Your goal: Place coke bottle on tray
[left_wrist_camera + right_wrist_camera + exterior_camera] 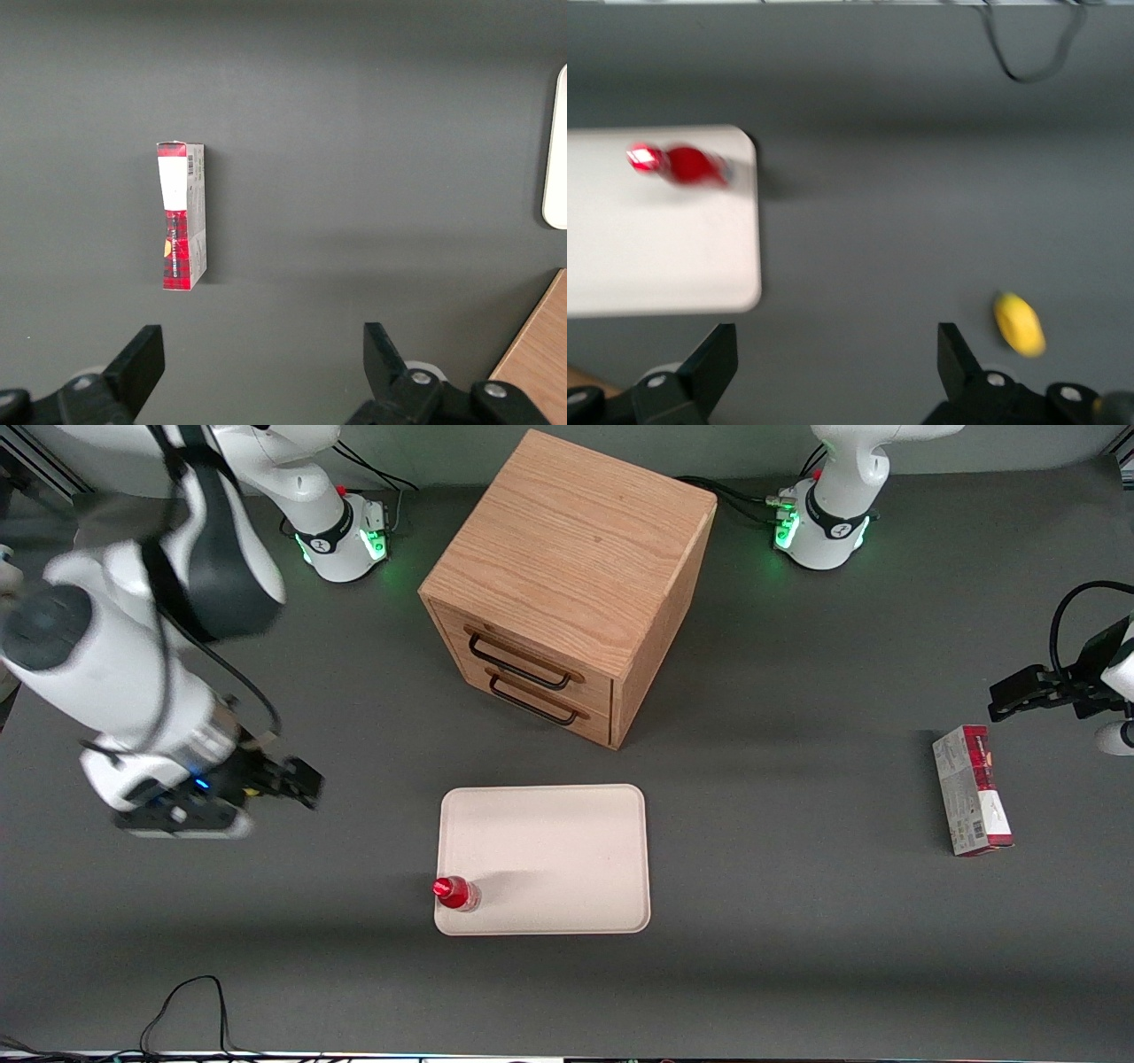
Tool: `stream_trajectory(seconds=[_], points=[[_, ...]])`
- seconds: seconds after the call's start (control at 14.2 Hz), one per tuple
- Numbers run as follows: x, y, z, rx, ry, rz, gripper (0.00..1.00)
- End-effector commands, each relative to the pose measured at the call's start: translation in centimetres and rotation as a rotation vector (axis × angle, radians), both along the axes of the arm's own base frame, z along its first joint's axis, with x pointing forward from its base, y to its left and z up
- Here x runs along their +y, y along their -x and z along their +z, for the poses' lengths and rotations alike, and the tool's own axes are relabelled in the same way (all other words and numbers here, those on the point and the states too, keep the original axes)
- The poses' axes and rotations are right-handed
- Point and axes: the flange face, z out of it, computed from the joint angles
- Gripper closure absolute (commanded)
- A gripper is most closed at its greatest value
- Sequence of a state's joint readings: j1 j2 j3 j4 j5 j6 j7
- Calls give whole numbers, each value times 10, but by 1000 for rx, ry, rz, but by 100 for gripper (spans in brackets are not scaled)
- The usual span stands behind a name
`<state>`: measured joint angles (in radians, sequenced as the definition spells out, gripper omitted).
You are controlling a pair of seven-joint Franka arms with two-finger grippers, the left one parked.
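The small red coke bottle (456,893) stands upright on the cream-white tray (567,841), at the tray's corner nearest the front camera on the working arm's side. It also shows in the right wrist view (682,165) on the tray (656,248). My right gripper (297,782) hangs above bare table toward the working arm's end, well apart from the tray. In the right wrist view the gripper (835,354) is open and empty, with only grey table between its fingers.
A wooden drawer cabinet (567,584) stands farther from the front camera than the tray. A red-and-white carton (972,790) lies toward the parked arm's end. A yellow object (1019,324) lies on the table near my gripper. A black cable (186,1010) loops by the table's front edge.
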<state>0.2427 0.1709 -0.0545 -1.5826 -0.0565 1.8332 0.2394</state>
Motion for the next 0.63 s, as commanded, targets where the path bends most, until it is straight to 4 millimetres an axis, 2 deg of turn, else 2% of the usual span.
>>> stream_trajectory(seconds=[0.0,0.14,0.21,0.35,0.56], points=[[-50,61,21,39,-35,8,0],[-83,96,39,38,-51,3,0],[-91,107,47,43,-56,2,0],[-96,120,61,49,-62,0,0],[-99,123,67,43,-64,-5,0]])
